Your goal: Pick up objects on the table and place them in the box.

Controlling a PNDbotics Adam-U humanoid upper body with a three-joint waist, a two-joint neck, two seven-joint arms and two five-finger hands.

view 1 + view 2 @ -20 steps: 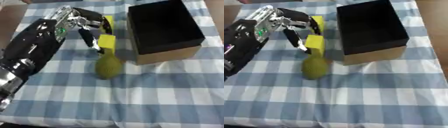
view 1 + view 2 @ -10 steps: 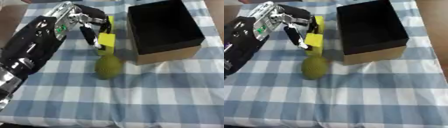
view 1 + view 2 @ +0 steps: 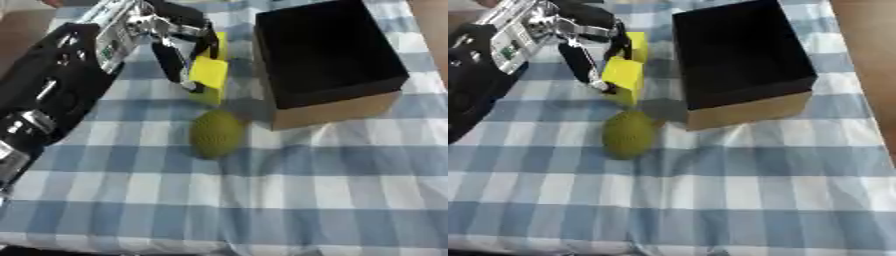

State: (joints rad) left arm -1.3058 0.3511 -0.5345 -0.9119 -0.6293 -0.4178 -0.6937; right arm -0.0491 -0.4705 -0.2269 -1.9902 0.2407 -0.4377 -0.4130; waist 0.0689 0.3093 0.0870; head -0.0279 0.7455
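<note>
Since a second ago: yellow block [image 3: 208, 73] sits higher in the left hand [image 3: 178, 47] and looks lifted off the cloth; earlier its lower end was down near the round fruit. Half a second ago it was partway up. The whole picture has not shifted, so none of that is camera tilt. Fruit and box keep their places relative to each other.

Left hand: comes in from the upper left on a black arm with silver joints. Fingers curled down around the yellow block, one dark finger on its left face, another over its far top edge. Holding the block.

Yellow block: box-shaped, long axis running roughly far-to-near, tilted, near end lower. Its broad yellow face is turned toward the camera. A shadow lies on the cloth just under its near end. It hangs just left of the box's left wall, not over the opening.

Green fruit [image 3: 628, 134]: round, dull yellow-green, lying on the checked tablecloth [image 3: 332, 180], near side of the block, apart from it, close to the box's near left corner.

Box [image 3: 750, 110]: open top, black inside, tan cardboard outer wall on the near side. Nothing visible inside.

Right hand: not seen in either view.
</note>
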